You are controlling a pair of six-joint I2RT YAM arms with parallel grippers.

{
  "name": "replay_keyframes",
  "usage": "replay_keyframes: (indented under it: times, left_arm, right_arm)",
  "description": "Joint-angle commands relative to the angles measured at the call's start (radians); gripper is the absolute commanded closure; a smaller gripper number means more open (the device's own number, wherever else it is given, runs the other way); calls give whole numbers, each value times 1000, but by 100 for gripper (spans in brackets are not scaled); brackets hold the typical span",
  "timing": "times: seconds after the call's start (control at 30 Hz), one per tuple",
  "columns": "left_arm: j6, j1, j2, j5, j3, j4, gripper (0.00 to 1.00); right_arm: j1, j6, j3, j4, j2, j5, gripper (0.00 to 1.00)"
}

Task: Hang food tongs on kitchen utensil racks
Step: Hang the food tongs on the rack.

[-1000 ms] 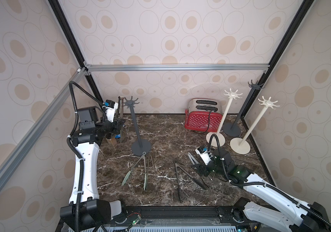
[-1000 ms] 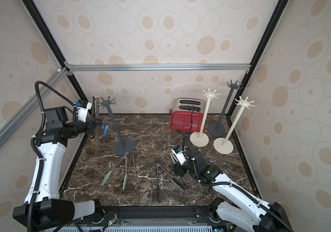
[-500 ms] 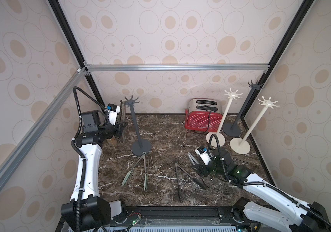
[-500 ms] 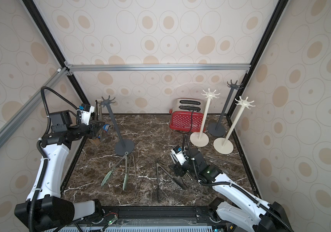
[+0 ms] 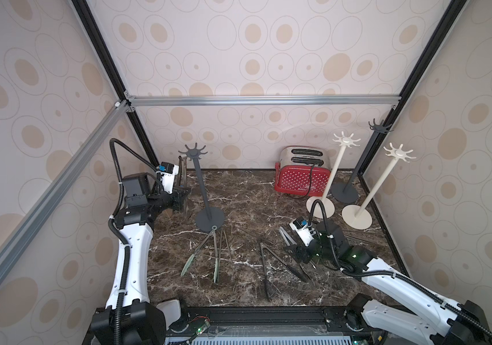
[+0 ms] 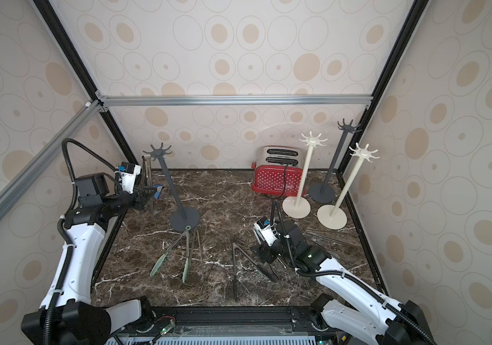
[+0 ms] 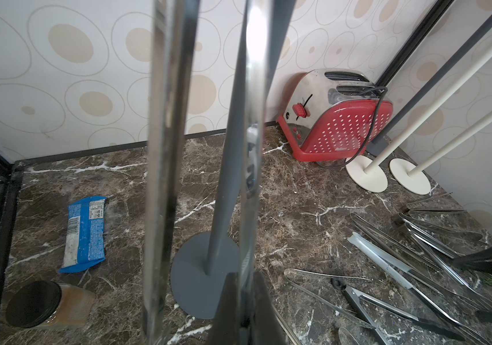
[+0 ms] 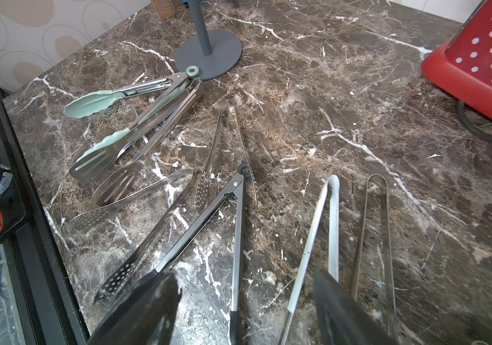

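Beside the tall dark grey rack [image 5: 200, 185], the left gripper [image 5: 183, 197] has moved in closer, squeezing shiny steel tongs [image 5: 182, 171] that stand upright, while the right gripper [image 8: 246, 286] stays spread wide, holding nothing, above loose tongs [image 8: 197, 225] on the table [image 5: 253, 194].

Pale green-tipped tongs [image 8: 125, 91], red white-dotted toaster [image 5: 298, 179]

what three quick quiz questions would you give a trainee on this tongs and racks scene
1. True or false: the left gripper is shut on steel tongs, held roughly upright.
2. The right gripper is: A shut and empty; B open over loose tongs lying on the table; C out of view.
3. What colour is the rack nearest the left gripper?
Key: 1 true; 2 B; 3 dark grey.
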Motion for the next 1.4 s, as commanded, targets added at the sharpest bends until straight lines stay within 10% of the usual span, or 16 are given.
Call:
replay_keyframes:
  times: [0.0, 1.37]
  left_arm:
    - [16, 5, -18, -6, -13, -19, 100]
    - [25, 4, 42, 4, 47, -39, 82]
  right_arm:
    - [-7, -8, 8, -7, -19, -11, 26]
    - [-7, -13, 11, -1, -1, -17, 26]
